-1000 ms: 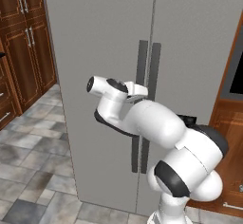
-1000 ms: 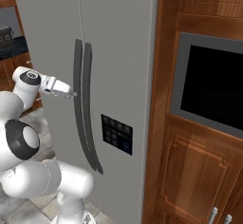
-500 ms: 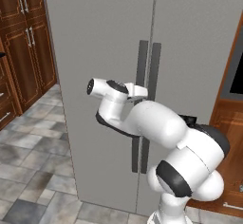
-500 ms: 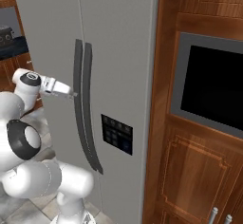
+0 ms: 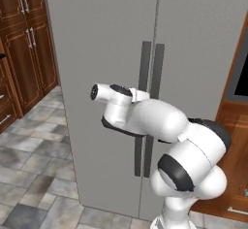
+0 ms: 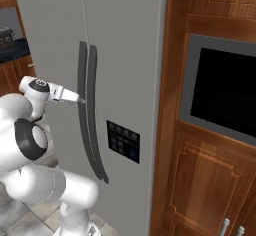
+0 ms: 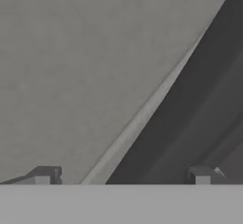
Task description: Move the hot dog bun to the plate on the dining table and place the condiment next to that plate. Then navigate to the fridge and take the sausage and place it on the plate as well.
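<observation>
The fridge (image 5: 106, 53) is a tall grey two-door unit right in front of me, both doors shut, with two long dark vertical handles (image 6: 81, 80) along the centre seam. My gripper (image 6: 79, 100) reaches out level at the left handle, about mid height. In the hand view the gripper (image 7: 123, 175) is open, its fingertips (image 7: 45, 174) wide apart, and the dark handle (image 7: 190, 114) runs diagonally between them against the grey door. Nothing is held. The sausage is hidden behind the shut doors. The hot dog bun, plate, dining table and condiment are out of view.
A wood cabinet wall with a built-in black oven (image 6: 225, 95) stands close on the fridge's right. Wood cabinets (image 5: 24, 39) line the left, over a grey tiled floor (image 5: 34, 174). A dark control panel (image 6: 122, 141) sits on the right fridge door.
The hand has crept slightly closer to the left handle. The doors stay shut and the jaws stay wide.
</observation>
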{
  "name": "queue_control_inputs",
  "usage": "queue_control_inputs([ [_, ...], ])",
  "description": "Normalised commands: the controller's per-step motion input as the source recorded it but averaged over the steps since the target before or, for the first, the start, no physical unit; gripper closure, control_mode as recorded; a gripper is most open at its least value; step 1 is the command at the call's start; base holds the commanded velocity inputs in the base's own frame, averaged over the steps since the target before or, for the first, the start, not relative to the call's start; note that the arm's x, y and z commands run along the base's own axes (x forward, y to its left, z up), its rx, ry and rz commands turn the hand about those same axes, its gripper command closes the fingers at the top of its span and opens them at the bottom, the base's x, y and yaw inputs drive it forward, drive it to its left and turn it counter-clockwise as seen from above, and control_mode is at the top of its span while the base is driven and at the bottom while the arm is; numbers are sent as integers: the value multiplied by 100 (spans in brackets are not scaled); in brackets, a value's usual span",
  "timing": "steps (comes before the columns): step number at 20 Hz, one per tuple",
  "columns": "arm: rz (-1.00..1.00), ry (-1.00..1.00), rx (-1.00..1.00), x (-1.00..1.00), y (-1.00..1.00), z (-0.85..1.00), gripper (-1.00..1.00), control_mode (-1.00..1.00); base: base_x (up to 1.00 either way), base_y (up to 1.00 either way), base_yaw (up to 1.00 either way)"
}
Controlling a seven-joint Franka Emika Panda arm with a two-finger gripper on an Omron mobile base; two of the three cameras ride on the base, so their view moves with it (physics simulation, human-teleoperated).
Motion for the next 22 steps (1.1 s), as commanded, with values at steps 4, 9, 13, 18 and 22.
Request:
queue_control_inputs([
  [4, 0, -1, 0, 38, -5, -25, -100, -100, 0, 0, 0],
  [9, 0, -5, 0, 8, -2, -5, 100, -100, 0, 0, 0],
  [13, 3, -11, 0, -9, 5, 2, 100, -100, 0, 0, 0],
  [18, 7, -15, 0, -47, 38, 9, 100, -100, 0, 0, 0],
  [22, 9, -11, 0, -66, 52, 23, 100, -100, 0, 0, 0],
])
